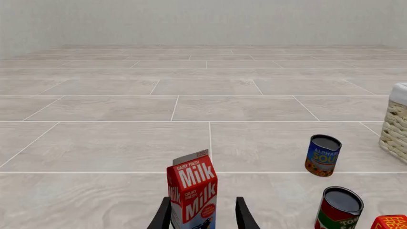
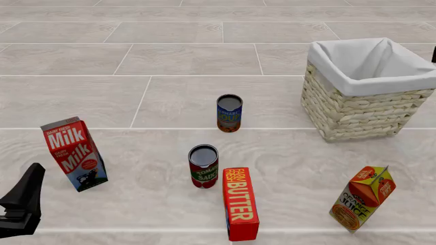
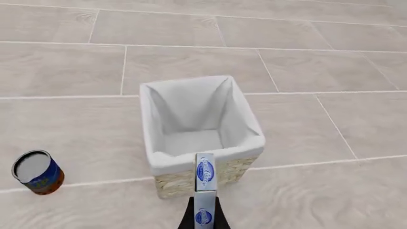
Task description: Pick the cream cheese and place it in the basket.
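Note:
The cream cheese, a flat pale blue-and-white box, is seen edge-on in the right wrist view, clamped between my right gripper's fingers. It is held just short of the near rim of the basket, above the floor. The basket is woven wicker with a white cloth lining and looks empty. In the front view only a dark sliver of the right gripper shows at the right edge beside the basket, and the cream cheese is out of frame. My left gripper is open and empty, low at the near left.
A milk carton stands just ahead of the left gripper. An alphabet soup can, a tomato sauce can, a red-orange butter box and an orange juice carton stand on the tiled floor near the middle and right.

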